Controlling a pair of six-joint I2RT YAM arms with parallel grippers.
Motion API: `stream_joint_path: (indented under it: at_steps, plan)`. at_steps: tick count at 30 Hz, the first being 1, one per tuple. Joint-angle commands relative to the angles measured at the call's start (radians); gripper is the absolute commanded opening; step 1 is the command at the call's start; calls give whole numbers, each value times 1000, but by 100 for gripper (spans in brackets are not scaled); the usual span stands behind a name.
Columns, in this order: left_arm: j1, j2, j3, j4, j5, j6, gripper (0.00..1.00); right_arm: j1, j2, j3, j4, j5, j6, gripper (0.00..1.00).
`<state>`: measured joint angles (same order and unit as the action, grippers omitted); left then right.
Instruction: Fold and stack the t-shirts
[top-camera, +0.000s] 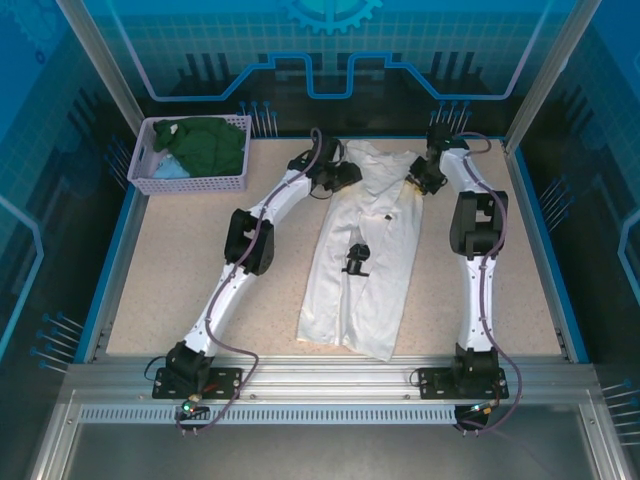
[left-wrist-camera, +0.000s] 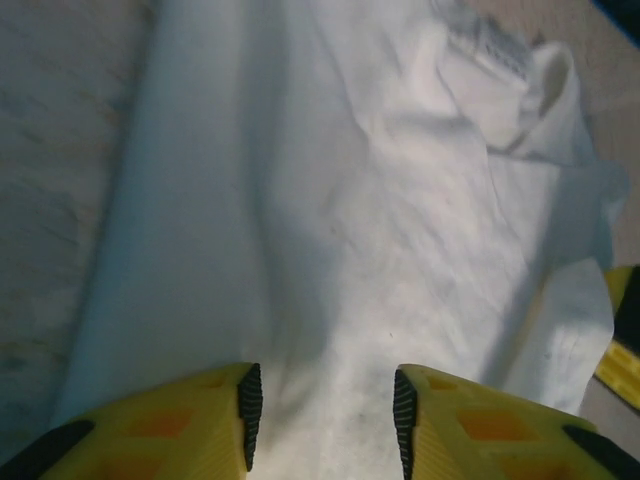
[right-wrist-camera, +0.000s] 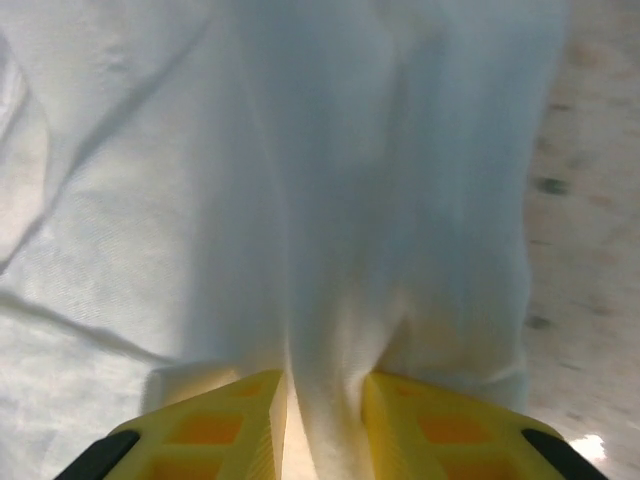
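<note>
The large white t-shirt (top-camera: 365, 290) lies as a long narrow strip down the middle of the table, its black print (top-camera: 356, 258) facing up. My left gripper (top-camera: 345, 178) sits on its far left corner. In the left wrist view the gripper (left-wrist-camera: 322, 415) is part open and empty, with the white cloth (left-wrist-camera: 330, 200) lying beneath its black pads. My right gripper (top-camera: 415, 182) is at the far right corner. In the right wrist view it (right-wrist-camera: 322, 420) is shut on a raised fold of the white cloth (right-wrist-camera: 300, 200). A dark green t-shirt (top-camera: 212, 145) and a light blue one (top-camera: 170, 168) lie in the basket.
The lavender mesh basket (top-camera: 190, 185) stands at the far left corner of the table. Bare speckled tabletop (top-camera: 170, 270) runs down both sides of the white t-shirt. A blue raised rim (top-camera: 110, 260) borders the table.
</note>
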<state>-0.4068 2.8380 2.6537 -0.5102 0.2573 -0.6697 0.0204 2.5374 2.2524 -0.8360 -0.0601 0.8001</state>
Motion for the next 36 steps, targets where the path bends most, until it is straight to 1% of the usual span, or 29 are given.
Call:
stream_joint_path:
  at_steps: [1, 3, 6, 8, 11, 13, 14, 16, 20, 23, 25, 27, 28, 29, 31, 33, 36]
  plan:
    - [17, -11, -34, -84, -73, -69, 43, 75, 97, 92, -88, -31, -28, 29]
    - [28, -58, -114, -109, -152, -102, 48, 103, 143, 166, -111, -55, -32, 30]
    - [56, -174, -335, -19, -218, -148, 48, 134, 204, 280, -142, -84, -33, 31]
    - [74, -237, -446, 29, -265, -166, 48, 149, 231, 325, -141, -97, -37, 32]
    - [95, -303, -541, 55, -338, -180, 48, 159, 258, 361, -96, -137, -31, 35]
    - [107, -328, -580, 83, -347, -185, 49, 159, 286, 408, -79, -165, -27, 37]
    - [113, -328, -581, 93, -337, -186, 50, 156, 302, 440, -76, -171, -31, 40]
    - [126, -304, -523, 70, -314, -173, 53, 148, 314, 484, -69, -190, -27, 48]
    - [150, -227, -311, -14, -224, -115, 58, 107, 273, 496, -5, -260, 42, 56]
    - [158, -200, -162, -77, -142, -62, 73, 80, 200, 510, -18, -262, 32, 59]
    - [157, -238, -145, -103, -116, -38, 81, 69, 129, 492, -62, -248, -5, 61]
    - [151, -332, -221, -90, -94, -23, 87, 63, 15, 412, -103, -210, -66, 63]
    - [146, -391, -286, -73, -88, -22, 90, 64, -45, 343, -105, -193, -95, 64]
    - [138, -466, -378, -43, -82, -19, 92, 64, -132, 237, -96, -174, -123, 64]
    - [118, -625, -573, 11, -94, -20, 95, 72, -328, -18, -52, -131, -156, 64]
    - [92, -808, -821, 80, -112, -52, 96, 79, -553, -370, 46, -115, -156, 64]
    - [21, -1069, -1201, 199, -159, -120, 91, 101, -857, -833, 181, -157, -106, 61]
